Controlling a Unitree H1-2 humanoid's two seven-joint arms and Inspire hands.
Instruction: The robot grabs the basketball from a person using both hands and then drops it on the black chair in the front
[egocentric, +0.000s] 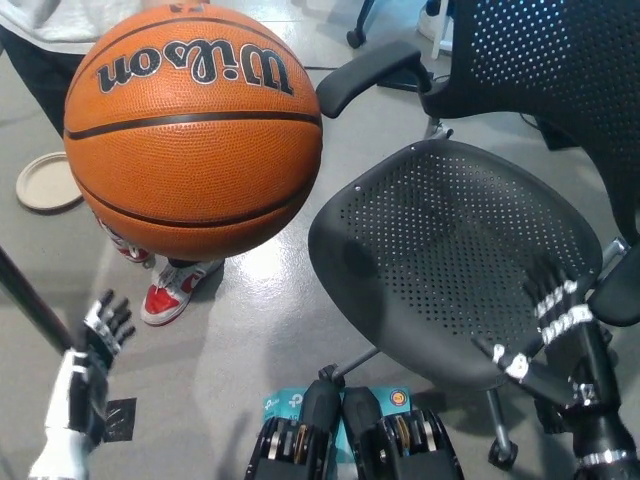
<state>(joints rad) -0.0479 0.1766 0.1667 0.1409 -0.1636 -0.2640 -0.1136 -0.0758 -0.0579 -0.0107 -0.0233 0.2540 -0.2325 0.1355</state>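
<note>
An orange Wilson basketball (193, 128) fills the upper left of the head view, held up close to the camera by a person whose hands are hidden behind it. The black perforated chair (455, 260) stands to the right, its seat facing me. My white left hand (103, 330) hangs low at the left, below the ball and apart from it, fingers spread. My black right hand (552, 312) is raised at the right, over the chair's front edge, fingers apart and holding nothing.
The person stands at the upper left, with a red and white shoe (175, 288) under the ball. A round beige plate (48, 182) lies on the grey floor at the left. A black pole (30, 298) slants near my left hand.
</note>
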